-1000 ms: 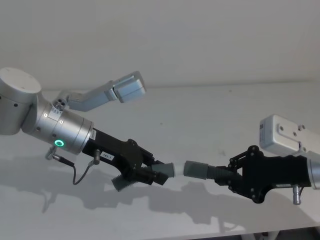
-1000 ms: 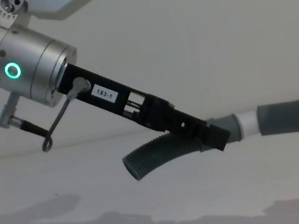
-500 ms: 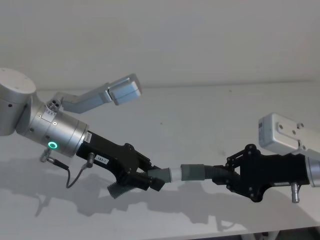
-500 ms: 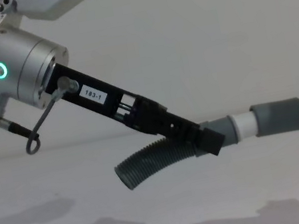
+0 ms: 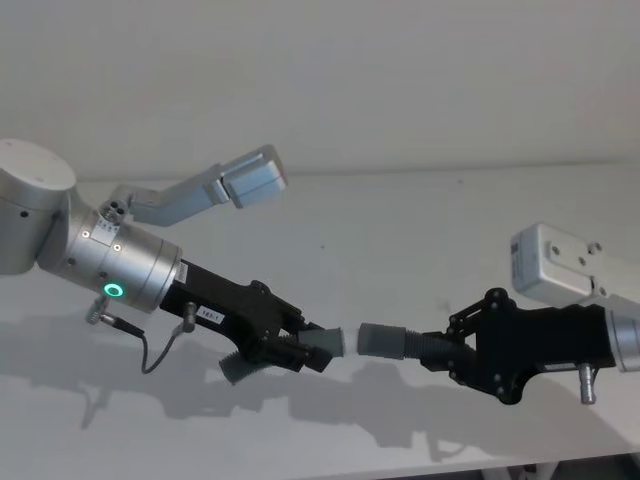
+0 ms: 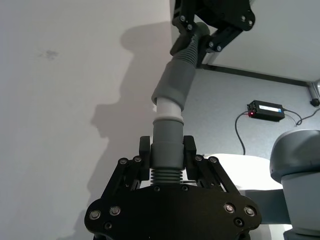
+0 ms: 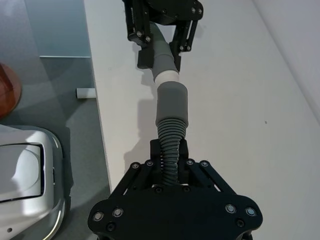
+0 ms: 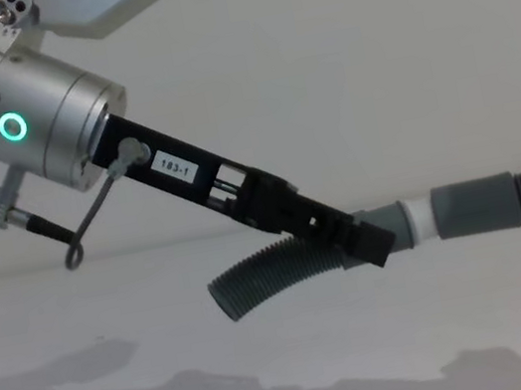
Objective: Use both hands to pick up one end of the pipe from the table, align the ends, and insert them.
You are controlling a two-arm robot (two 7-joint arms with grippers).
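Both pipe pieces hang above the table (image 5: 420, 220). My left gripper (image 5: 310, 352) is shut on the grey cuff of one ribbed hose; the hose's free end (image 8: 248, 293) curves down and away. From that cuff sticks a white spigot (image 8: 418, 220). My right gripper (image 5: 450, 350) is shut on the ribbed part of the other hose (image 7: 170, 142), whose cuff (image 7: 172, 105) faces the spigot. The two ends stand in line, and the spigot tip sits in the mouth of the right cuff (image 6: 175, 82), with a short white band showing.
The table's front edge (image 5: 420, 465) runs just below both grippers. Past it lies grey floor with a small black box (image 6: 267, 107) and its cable. The left arm's camera housing (image 5: 245, 178) sticks out above the left wrist.
The two cuffs have come closer together. Less of the white spigot shows between them than half a second ago. The right gripper has shifted slightly left.
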